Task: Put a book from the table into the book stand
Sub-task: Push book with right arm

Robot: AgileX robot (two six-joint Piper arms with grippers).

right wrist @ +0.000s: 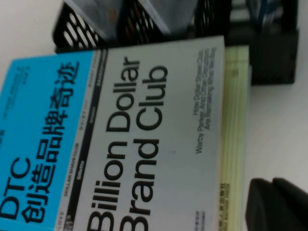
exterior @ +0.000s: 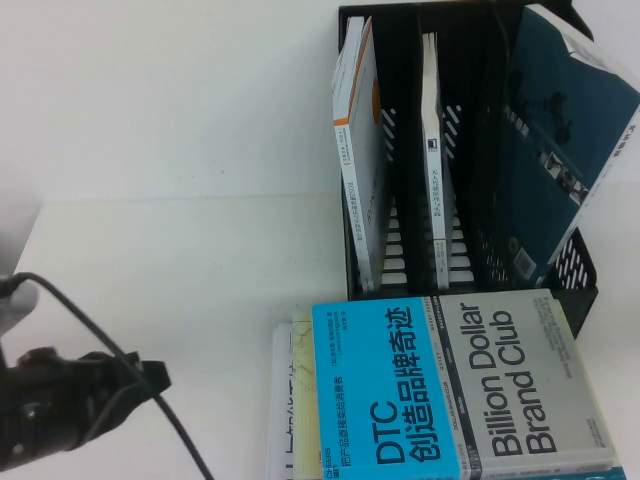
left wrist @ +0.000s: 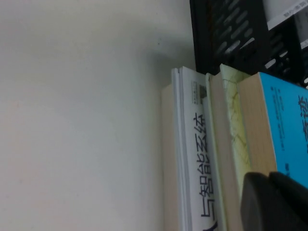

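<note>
The book [exterior: 460, 385], half cyan-blue and half grey with "DTC" and "Billion Dollar Brand Club", lies flat on top of a stack at the table's [exterior: 180, 150] near edge, just in front of the book stand [exterior: 575, 265]. In the right wrist view the book [right wrist: 120, 130] fills most of the frame. My right gripper [right wrist: 272, 183] hangs shut and empty beside the stack's edge; it is out of the high view. My left gripper [exterior: 150, 378] sits low at the near left, apart from the stack. Its fingers [left wrist: 270, 177] are shut on nothing, well to the left of the book.
Under the book lie a pale yellow-green book [right wrist: 234, 120] and a white book [left wrist: 195, 159]. The book stand holds a leaning dark teal book [exterior: 565, 130] and two white books [exterior: 358, 170] [exterior: 432, 150], one in each slot. A black cable [exterior: 90, 320] runs to the left arm.
</note>
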